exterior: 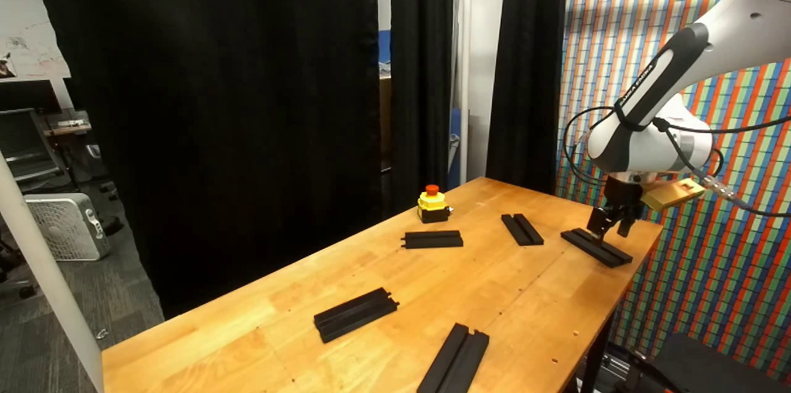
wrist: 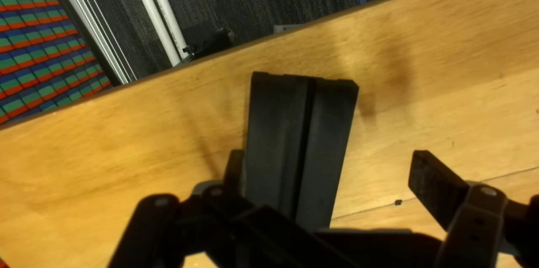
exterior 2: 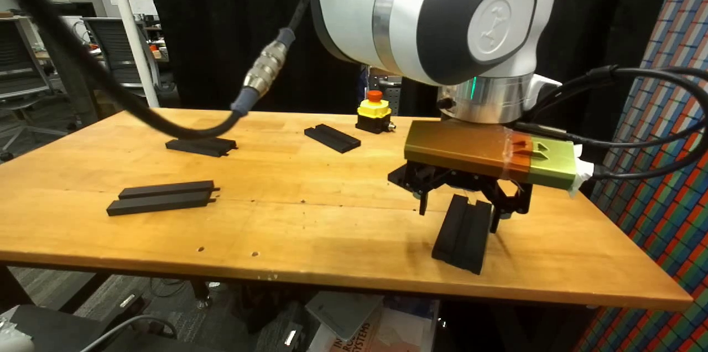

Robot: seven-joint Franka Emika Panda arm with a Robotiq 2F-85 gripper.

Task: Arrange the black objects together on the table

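The gripper (exterior 2: 458, 215), spread wide, stands over a black bar (exterior 2: 462, 237) on the table (exterior 2: 310, 236). From it, in an exterior view, four other bars (exterior: 432, 240) lie roughly between 8 and 9 o'clock.

I have the fingers (exterior 2: 423, 203) parted either side of a black bar (exterior 2: 462, 234); more bars (exterior 2: 160, 202) lie scattered across the counter (exterior 2: 315, 238), the button (exterior 2: 374, 109) near its far edge.
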